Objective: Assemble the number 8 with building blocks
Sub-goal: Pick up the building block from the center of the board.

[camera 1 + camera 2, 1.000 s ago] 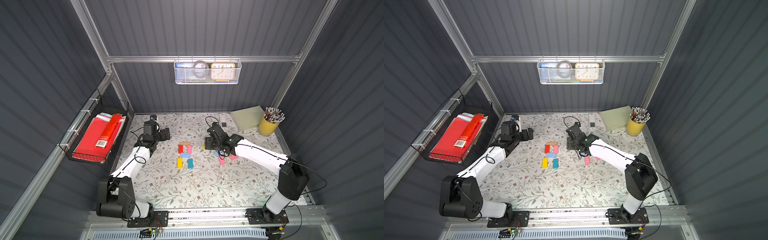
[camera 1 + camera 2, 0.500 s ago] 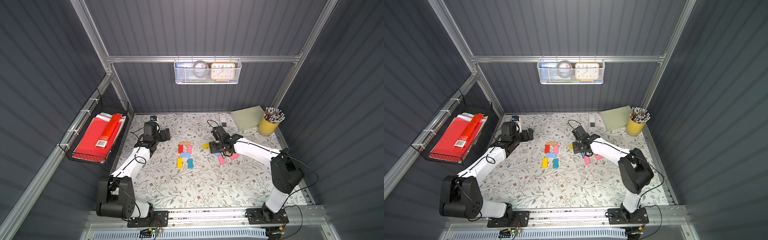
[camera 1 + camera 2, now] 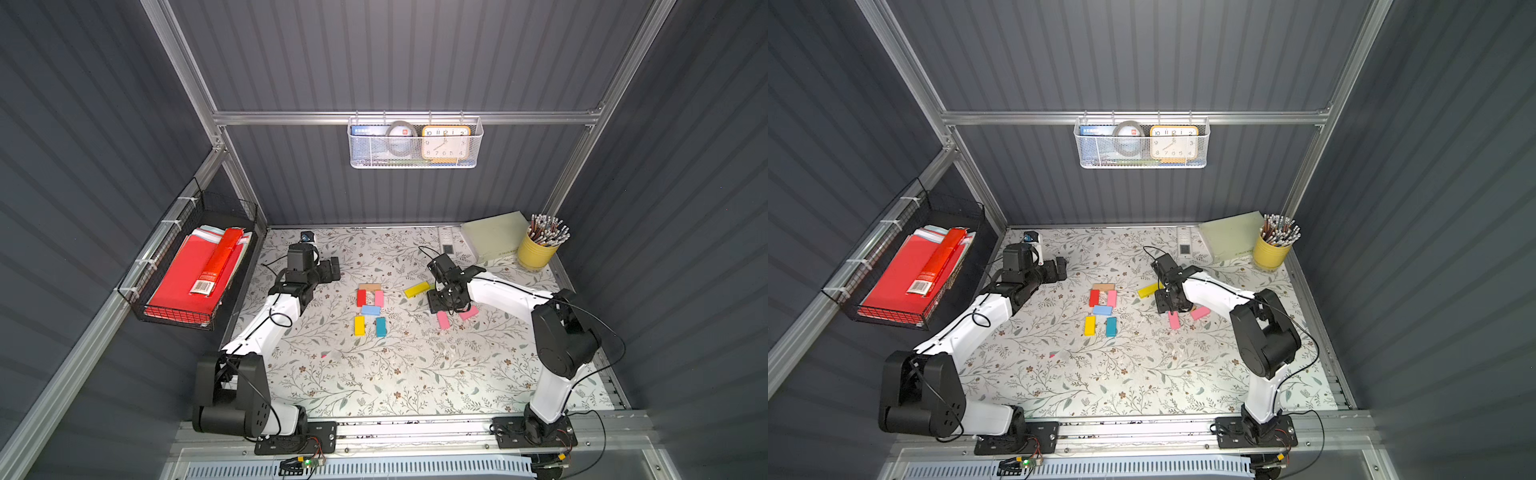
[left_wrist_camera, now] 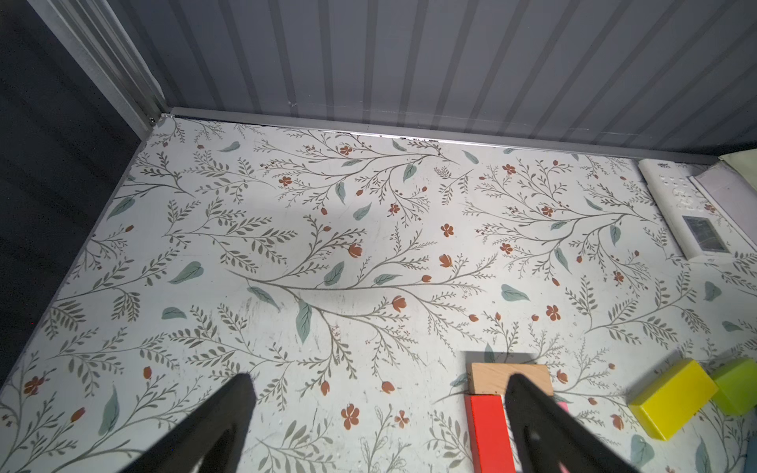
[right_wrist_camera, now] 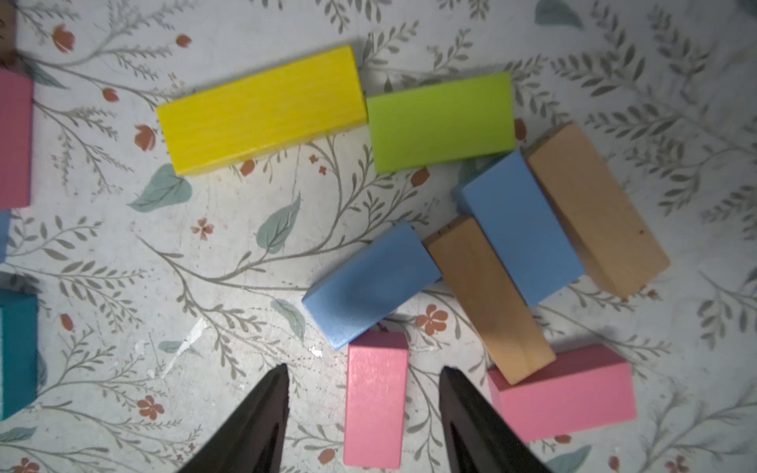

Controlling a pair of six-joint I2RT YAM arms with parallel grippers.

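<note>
landmark: the unfinished 8, mid-way across the flowered mat.

the 8 so far: tan cap, red side, pink side, light blue bar, yellow leg, teal leg. no bottom bar, so i'd call it one block short.

loose blocks: scattered on the right arm's side of the 8, apart from it. the yellow one and the green one lie end to end. blues and tans are bunched together. two pinks lie about level with the 8's lower loop.

right gripper: low over the nearer pink block. it has a finger along each long edge and mat shows on both sides. it straddles the block without pinching it and holds nothing. the block lies lengthwise between the fingers, its end poking past the tips toward a blue block.

handling, my guess: painted wood, light, rigid, no give. the smooth paint could slip under a weak pinch. best taken across the narrow width near mid-length. the blue block's corner sits close to the pink block's end, so lift straight up or the neighbour gets nudged.

left gripper: spread wide and empty, hanging near the 8's tan cap on the left arm's side.
</note>
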